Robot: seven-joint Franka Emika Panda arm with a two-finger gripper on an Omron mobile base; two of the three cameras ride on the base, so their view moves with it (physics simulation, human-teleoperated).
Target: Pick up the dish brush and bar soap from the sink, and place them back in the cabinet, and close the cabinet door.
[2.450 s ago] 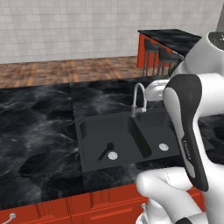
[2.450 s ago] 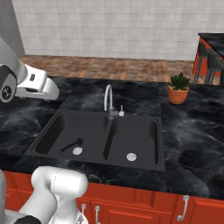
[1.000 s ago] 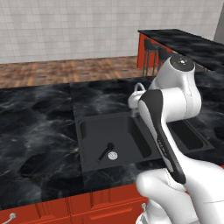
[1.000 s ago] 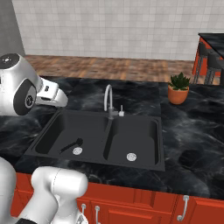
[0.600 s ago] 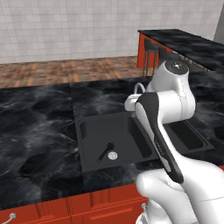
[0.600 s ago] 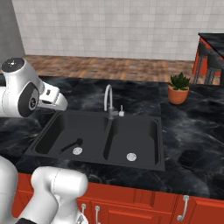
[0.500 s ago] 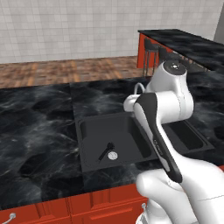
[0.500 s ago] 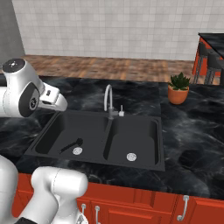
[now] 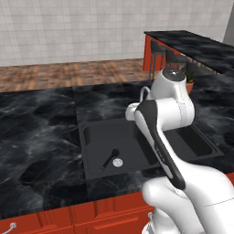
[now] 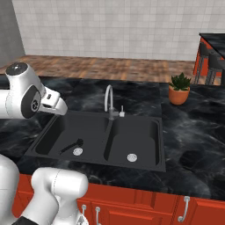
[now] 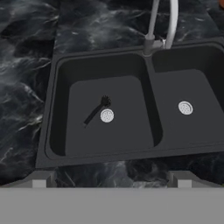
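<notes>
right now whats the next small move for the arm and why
Probably lower the open gripper toward the dish brush, lining the fingers up across its thin handle. The brush lies flat on the floor of the left basin of the sink, its head beside the round drain, and the hand looks down from well above the rim, so it has to descend before any grasp.

The sink [image 11: 109, 144] looked matt black; its faucet [image 10: 107, 99] and drains [image 11: 185, 107] shone like polished metal, and the surrounding bench [image 9: 41, 119] was glossy black marble.

Dish brush [image 11: 96, 111] in sink's [image 11: 148, 65] left basin, beside drain [image 11: 106, 115]
</notes>
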